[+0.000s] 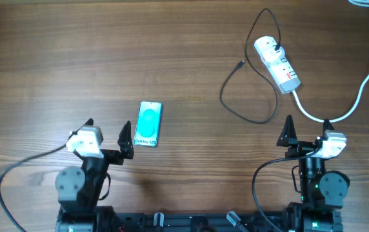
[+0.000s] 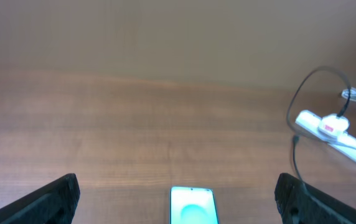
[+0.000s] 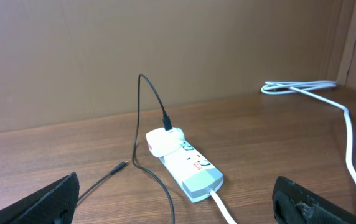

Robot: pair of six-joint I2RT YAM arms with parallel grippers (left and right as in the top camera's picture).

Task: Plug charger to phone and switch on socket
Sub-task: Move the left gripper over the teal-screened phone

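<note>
On the table nothing is begun yet: left gripper and right gripper both stand spread and empty. The phone lies beside the left one. The charger has its connector loose near the socket. Next, I think, the left must pinch the phone.

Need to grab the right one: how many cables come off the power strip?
2. The thin black charger is plugged into the power strip's far end, looping left; the thick white lead leaves its near end, curving right.

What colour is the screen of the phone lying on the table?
The phone has a bright cyan-turquoise screen; the overhead view shows it best.
</note>
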